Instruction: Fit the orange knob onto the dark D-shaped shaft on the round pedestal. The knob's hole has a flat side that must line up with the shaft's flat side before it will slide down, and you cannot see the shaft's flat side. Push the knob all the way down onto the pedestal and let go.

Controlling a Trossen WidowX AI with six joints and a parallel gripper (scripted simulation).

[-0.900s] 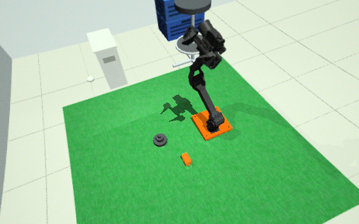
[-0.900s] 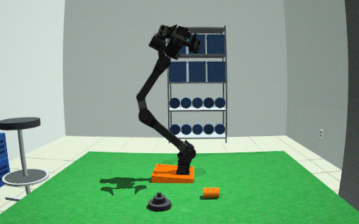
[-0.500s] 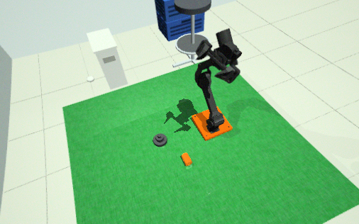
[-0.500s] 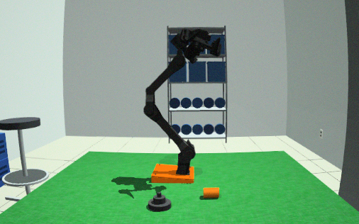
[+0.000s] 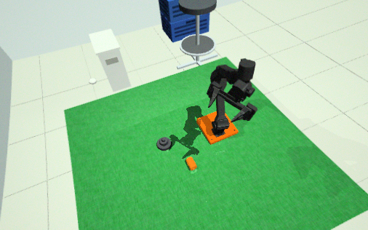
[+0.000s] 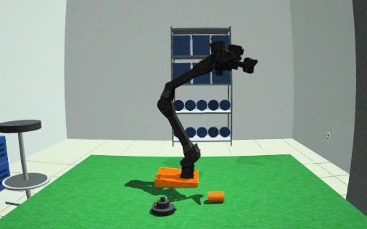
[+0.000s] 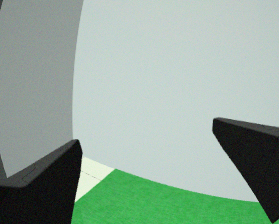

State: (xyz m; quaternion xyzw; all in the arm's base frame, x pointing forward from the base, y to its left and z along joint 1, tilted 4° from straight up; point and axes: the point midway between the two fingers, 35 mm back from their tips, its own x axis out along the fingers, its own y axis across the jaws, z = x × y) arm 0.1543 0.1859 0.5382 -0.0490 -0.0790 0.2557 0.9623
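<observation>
Mat edges [image 5: 71, 171] [image 6: 46, 203] [image 7: 155, 200] lay well outside the knob and pedestal in the top view, leaving a wide margin toward 6 o'clock. Fingers [image 5: 214, 95] [image 6: 250, 65] stood wide apart, raised above the mat, gripping and touching nothing. Orange knob [image 5: 191, 163] [image 6: 215, 197] lay on its side, at 7 o'clock from the orange base plate [image 5: 213, 140] [image 6: 162, 183]. Round pedestal [image 5: 164, 144] [image 6: 163, 209] stood upright at 10 o'clock from the knob. Stool [image 5: 197, 6] [image 6: 19, 126] stood beyond the edge, toward 12 o'clock.
</observation>
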